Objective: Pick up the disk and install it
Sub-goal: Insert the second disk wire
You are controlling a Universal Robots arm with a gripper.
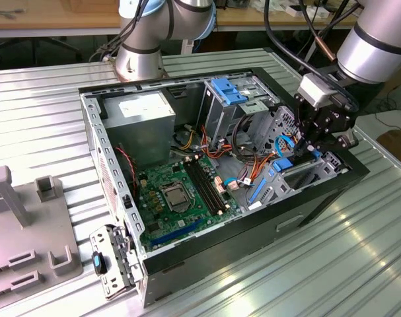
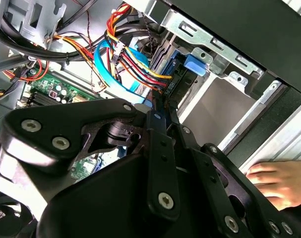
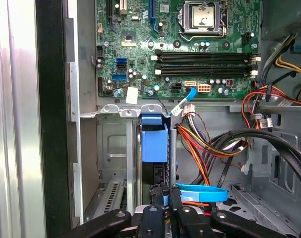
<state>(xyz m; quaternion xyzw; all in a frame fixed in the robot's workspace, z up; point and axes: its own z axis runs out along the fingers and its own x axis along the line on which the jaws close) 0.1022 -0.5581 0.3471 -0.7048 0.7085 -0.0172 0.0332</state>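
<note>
The disk (image 3: 154, 144), grey metal in a bright blue carrier, stands edge-on in the metal drive cage (image 3: 113, 148) at the front corner of the open computer case (image 1: 121, 198). My gripper (image 3: 163, 196) is shut on its near edge, a black finger on each side. In the second wrist view the fingers (image 2: 162, 148) run up to the disk (image 2: 182, 69), whose blue tab sits under the cage's rail. In the exterior view the gripper (image 1: 314, 146) hangs over the case's right end, just above the disk (image 1: 283, 165).
Red, orange and black cable bundles (image 3: 210, 144) and a flat blue data cable (image 3: 200, 192) crowd right beside the disk. The motherboard (image 1: 180, 191) and power supply (image 1: 144, 119) fill the case. A person's hand (image 2: 279, 181) rests outside the case wall. A grey fixture (image 1: 15, 218) stands at the exterior view's left.
</note>
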